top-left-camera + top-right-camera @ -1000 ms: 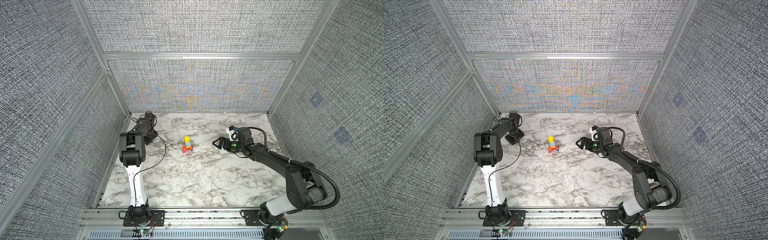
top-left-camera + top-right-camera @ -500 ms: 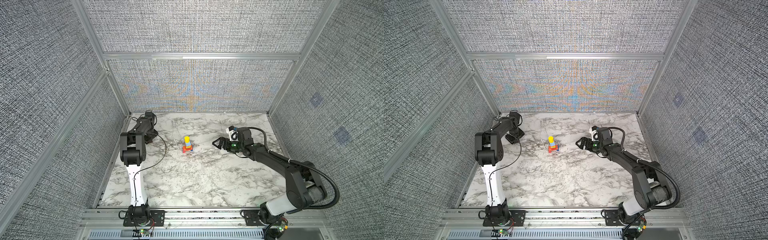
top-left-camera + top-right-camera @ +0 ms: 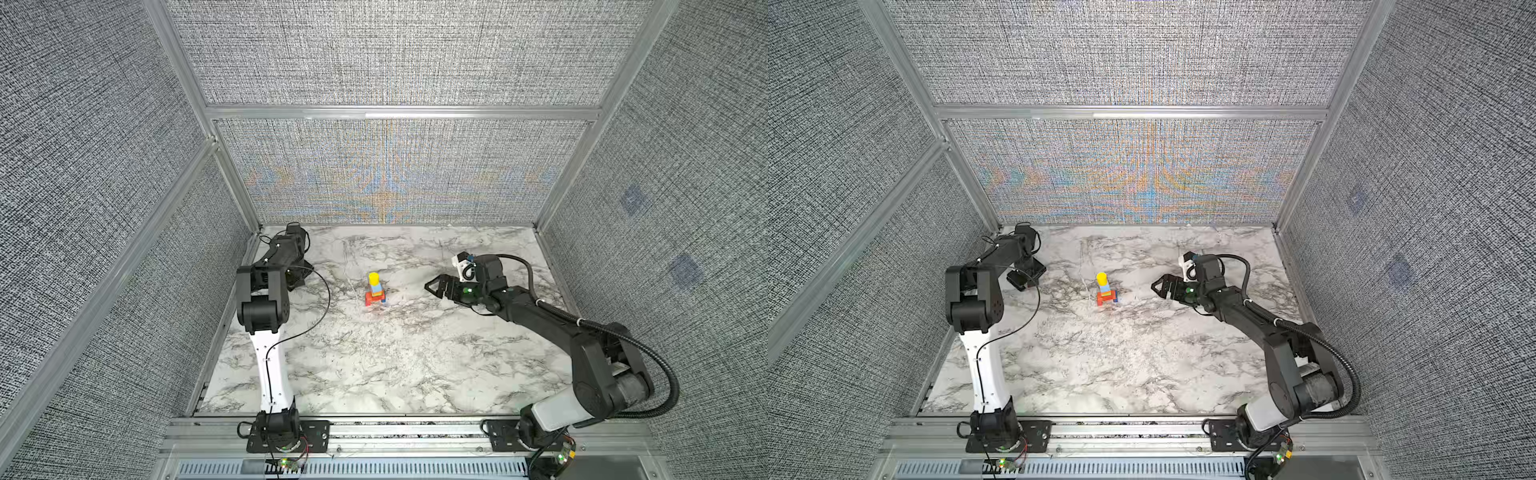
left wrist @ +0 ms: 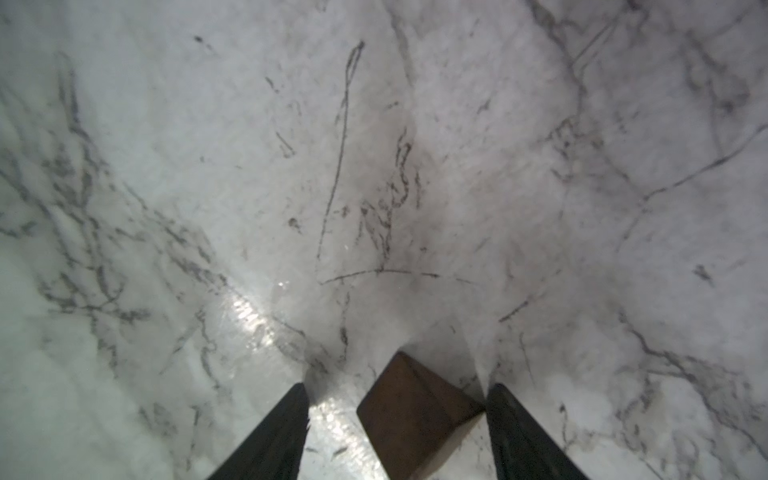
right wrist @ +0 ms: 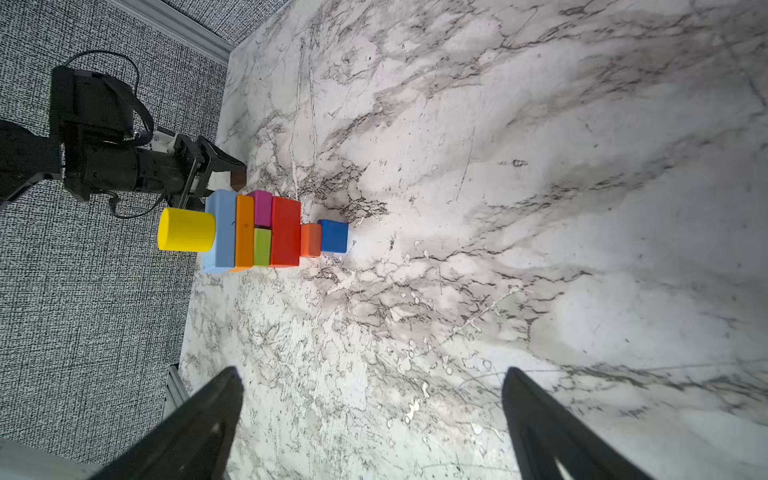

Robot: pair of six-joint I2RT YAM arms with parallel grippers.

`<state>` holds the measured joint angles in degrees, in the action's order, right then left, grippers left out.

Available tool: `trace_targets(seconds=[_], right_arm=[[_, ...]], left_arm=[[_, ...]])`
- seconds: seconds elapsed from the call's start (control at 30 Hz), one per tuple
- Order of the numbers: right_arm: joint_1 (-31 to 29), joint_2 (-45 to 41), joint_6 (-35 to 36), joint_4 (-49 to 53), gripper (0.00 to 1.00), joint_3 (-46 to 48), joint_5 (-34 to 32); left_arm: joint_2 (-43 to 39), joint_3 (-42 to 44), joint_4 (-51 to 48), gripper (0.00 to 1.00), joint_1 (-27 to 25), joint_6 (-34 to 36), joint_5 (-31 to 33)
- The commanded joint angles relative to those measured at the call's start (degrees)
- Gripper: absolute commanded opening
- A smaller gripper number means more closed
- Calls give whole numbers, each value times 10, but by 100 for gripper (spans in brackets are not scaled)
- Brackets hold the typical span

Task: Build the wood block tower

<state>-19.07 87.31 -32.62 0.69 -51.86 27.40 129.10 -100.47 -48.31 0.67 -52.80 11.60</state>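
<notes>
The marble table (image 3: 374, 374) is carrying the tower (image 3: 375, 289) near its middle, toward the far edge, standing upright with a yellow cylinder (image 5: 187, 230) on top. The right gripper (image 3: 432, 285) is hovering beside it, spread wide and empty. By the far-left corner the left gripper (image 4: 399, 386) is straddling the brown block (image 4: 415, 419) with jaws loose and a gap on one side. That block is apparently awaiting placement on top.

The brown block (image 4: 415, 419) by my left claw (image 4: 397, 388) runs off the picture's edge. I can't see its other end.

Perhaps eight stacked blocks (image 5: 284, 230) (one brown block (image 4: 415, 411))
</notes>
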Motion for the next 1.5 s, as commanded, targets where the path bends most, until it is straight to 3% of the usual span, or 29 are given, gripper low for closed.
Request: trace_targets(seconds=[0.0, 0.9, 1.47], right_arm=[[0, -5, -2, -8, 99, -1, 6], [0, -5, -15, -24, 99, 5, 21], [0, -2, -12, -21, 99, 2, 19]], left_arm=[[-8, 9, -34, 70, 5, -9, 11], [-78, 128, 18, 61, 8, -1, -6], [-50, 84, -1, 52, 22, 1, -16]])
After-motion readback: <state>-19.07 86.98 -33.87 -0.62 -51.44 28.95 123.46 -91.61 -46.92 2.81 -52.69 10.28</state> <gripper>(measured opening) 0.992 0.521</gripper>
